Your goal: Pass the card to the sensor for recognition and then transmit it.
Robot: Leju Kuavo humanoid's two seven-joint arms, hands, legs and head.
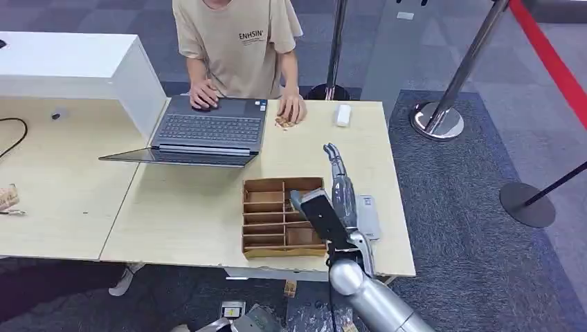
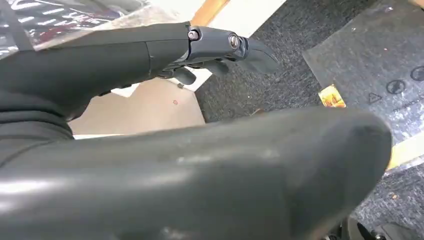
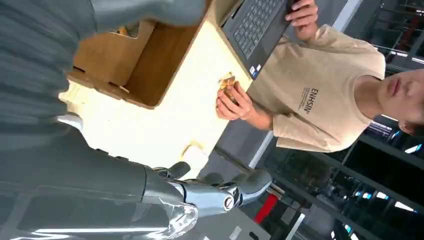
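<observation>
Right hand [image 1: 338, 181] hovers empty, fingers extended, above the table [image 1: 194, 207]; wrist view reveals person's card [image 3: 227, 81].

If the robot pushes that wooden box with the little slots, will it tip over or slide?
Probably slide. The wooden box sits low and flat on the table, so tipping seems unlikely. Its thin dividers look stiff, and it's likely light, so a nudge from the right hand beside it might shift it easily on the smooth top.

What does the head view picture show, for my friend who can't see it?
The robot's right hand reaches out, holding nothing, over a pale table beside a wooden divided tray. Across the table, a person in a tan shirt works at a laptop.
</observation>
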